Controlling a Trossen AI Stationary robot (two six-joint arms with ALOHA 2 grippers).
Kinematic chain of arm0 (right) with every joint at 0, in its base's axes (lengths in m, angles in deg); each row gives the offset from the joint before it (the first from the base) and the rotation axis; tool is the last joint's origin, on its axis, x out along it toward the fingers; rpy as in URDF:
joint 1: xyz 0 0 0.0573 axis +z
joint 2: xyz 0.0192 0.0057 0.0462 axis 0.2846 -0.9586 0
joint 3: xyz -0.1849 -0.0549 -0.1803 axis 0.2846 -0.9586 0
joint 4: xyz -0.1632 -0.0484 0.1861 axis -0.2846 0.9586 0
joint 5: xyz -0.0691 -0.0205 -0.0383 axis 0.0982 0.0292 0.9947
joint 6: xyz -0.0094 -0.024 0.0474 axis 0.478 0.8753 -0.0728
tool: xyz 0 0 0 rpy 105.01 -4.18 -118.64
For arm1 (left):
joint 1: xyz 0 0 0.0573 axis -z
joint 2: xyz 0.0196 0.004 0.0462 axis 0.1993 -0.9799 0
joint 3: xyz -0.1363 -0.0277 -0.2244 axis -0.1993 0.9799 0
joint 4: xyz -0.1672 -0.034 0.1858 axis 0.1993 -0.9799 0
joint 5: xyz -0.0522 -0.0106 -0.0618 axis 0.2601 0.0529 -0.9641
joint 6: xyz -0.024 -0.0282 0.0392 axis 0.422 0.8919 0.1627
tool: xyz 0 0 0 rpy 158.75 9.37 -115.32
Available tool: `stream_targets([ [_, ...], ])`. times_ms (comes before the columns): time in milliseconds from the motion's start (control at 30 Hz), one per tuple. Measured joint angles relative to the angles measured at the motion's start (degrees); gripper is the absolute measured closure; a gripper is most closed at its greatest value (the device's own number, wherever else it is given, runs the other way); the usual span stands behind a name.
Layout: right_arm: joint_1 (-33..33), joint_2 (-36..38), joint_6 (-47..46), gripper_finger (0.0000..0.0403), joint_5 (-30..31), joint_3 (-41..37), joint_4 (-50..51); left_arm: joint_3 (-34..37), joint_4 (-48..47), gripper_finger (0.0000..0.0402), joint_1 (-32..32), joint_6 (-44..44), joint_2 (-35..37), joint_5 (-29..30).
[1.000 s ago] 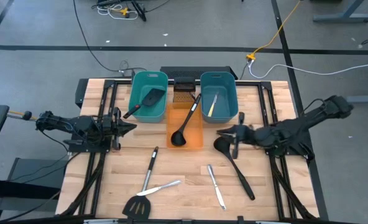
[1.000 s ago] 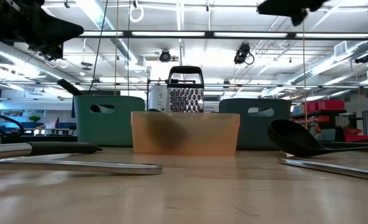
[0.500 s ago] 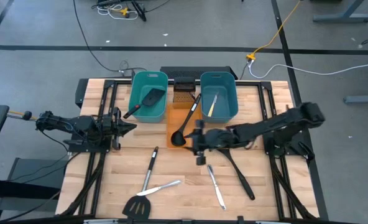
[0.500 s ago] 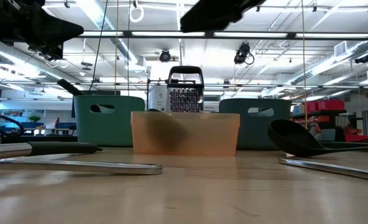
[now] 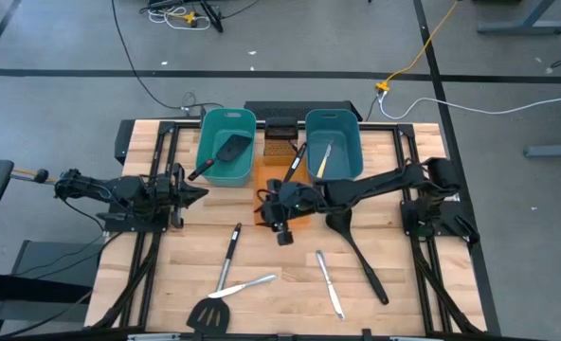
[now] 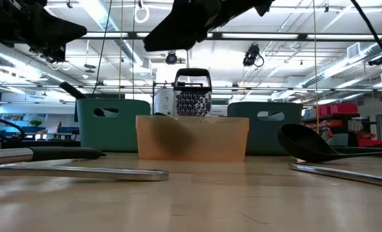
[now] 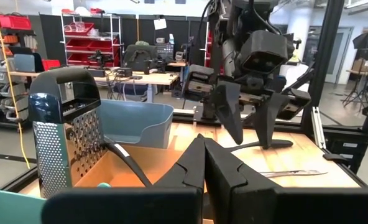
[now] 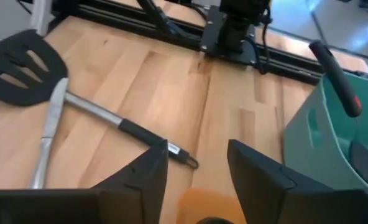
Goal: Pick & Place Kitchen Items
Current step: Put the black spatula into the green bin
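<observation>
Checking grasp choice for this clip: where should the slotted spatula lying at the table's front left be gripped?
Grip the slotted spatula mid-handle, coming straight down from above. It lies flat, its slim handle running back toward the tubs, with a silver knife crossing near the blade, so stay clear of that end. The right gripper hovers open near the orange tub.

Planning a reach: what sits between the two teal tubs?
In the high view, a box grater stands between the teal tubs, with the orange tub just in front holding a black ladle.

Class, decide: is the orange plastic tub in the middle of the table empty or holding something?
Holding something. The high view shows a black long-handled ladle lying in the orange plastic tub, its handle leaning over the rim.
</observation>
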Motion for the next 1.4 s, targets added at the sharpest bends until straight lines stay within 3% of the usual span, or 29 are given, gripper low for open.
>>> stream_targets([
  [100, 0.0, 1.3, 0.0, 0.0272, -0.9, 0.0, 0.1, 0.0, 0.0, 0.0396, 0.0, 0.0, 0.0, 0.0],
  [233, 0.3, 3.8, 0.3, 0.0364, -2.2, -1.0, -0.8, 0.0, -0.5, 0.0396, 0.0, -0.7, -0.1, -1.3],
  [300, 0.9, 6.1, 1.0, 0.0391, -3.0, -3.6, -3.6, 0.0, -0.5, 0.0396, 0.0, -0.8, -0.1, -1.3],
  [500, 1.2, 16.5, -1.9, 0.0396, -0.8, -17.3, -18.7, 0.0, -0.4, 0.0396, 0.0, -2.0, -0.1, -0.8],
  [833, 3.5, 22.9, -4.5, 0.0398, 7.3, -29.0, -21.1, 0.0, -0.5, 0.0396, 0.0, -1.9, -0.1, -0.4],
  [1400, 7.3, 23.6, -8.1, 0.0397, 7.7, -29.6, -12.0, 0.0, -0.6, 0.0392, 0.0, -1.7, -0.1, -0.4],
])
